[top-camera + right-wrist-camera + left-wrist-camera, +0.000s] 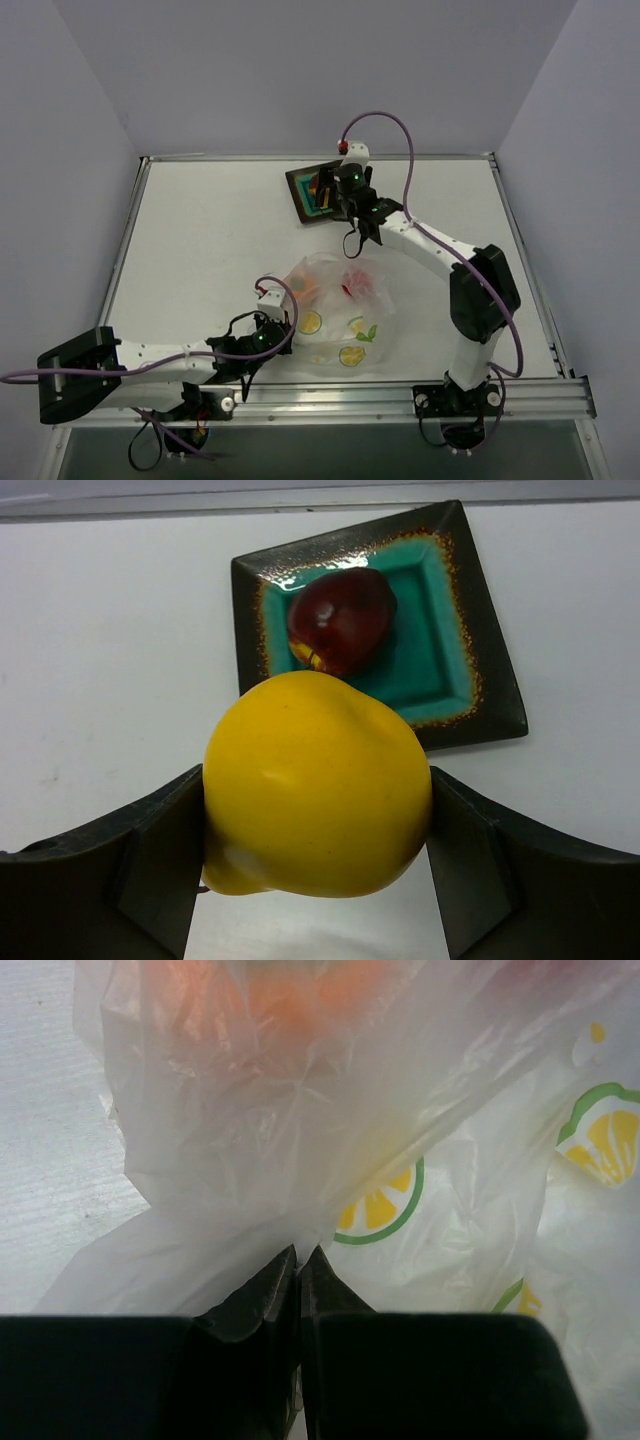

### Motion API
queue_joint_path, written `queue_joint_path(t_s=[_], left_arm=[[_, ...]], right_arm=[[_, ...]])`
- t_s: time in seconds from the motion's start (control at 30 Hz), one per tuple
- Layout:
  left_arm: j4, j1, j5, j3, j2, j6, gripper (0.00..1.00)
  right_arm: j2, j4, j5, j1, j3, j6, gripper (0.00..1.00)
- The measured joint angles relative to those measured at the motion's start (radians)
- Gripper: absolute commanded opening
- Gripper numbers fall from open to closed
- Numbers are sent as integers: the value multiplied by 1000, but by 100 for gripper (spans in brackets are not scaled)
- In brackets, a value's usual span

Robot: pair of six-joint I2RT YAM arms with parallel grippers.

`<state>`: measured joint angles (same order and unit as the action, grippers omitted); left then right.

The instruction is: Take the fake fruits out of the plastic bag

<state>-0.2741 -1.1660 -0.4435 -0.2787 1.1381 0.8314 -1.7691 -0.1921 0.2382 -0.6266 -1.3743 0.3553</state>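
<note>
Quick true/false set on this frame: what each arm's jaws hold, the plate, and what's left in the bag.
1. The right jaws hold the yellow pear-shaped plastic fruit. True.
2. The square dark-rimmed teal plate has nothing on it. False: the dark maroon glossy fruit lies on it.
3. The left jaws are open, clear of the transparent lemon-print plastic bag. False: they are shut on a fold of it.
4. The orange fruit and the bright red round fruit are inside the bag. True.
</note>
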Motion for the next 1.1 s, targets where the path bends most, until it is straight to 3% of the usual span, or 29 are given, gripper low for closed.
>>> queue_joint_path(t_s=[0.2, 0.43, 0.53, 0.57, 0.67, 0.77, 0.9, 1.03, 1.1], left_arm=[[5, -5, -10, 15, -91, -1, 2], [8, -5, -23, 15, -108, -5, 2], [8, -5, -26, 13, -89, -6, 2], [9, -5, -26, 11, -82, -7, 2], [18, -5, -27, 2, -74, -8, 2], [35, -5, -34, -16, -75, -11, 2], [62, -5, -54, -43, -90, -19, 2], [90, -5, -86, -72, -129, -30, 2], [109, -5, -108, -90, -156, -35, 2]], right_arm=[[-225, -48, 16, 26, -74, 31, 29], [-341, -92, -19, 81, -105, 112, 33], [-367, -119, -38, 96, -106, 153, 53], [-375, -132, -50, 97, -106, 168, 67], [-386, -148, -82, 94, -106, 192, 87], [-372, -164, -96, 94, -96, 194, 94], [-242, -159, -99, 90, 9, 171, 96], [51, -137, -76, 69, 172, 116, 90], [216, -127, -40, 32, 237, 86, 70]])
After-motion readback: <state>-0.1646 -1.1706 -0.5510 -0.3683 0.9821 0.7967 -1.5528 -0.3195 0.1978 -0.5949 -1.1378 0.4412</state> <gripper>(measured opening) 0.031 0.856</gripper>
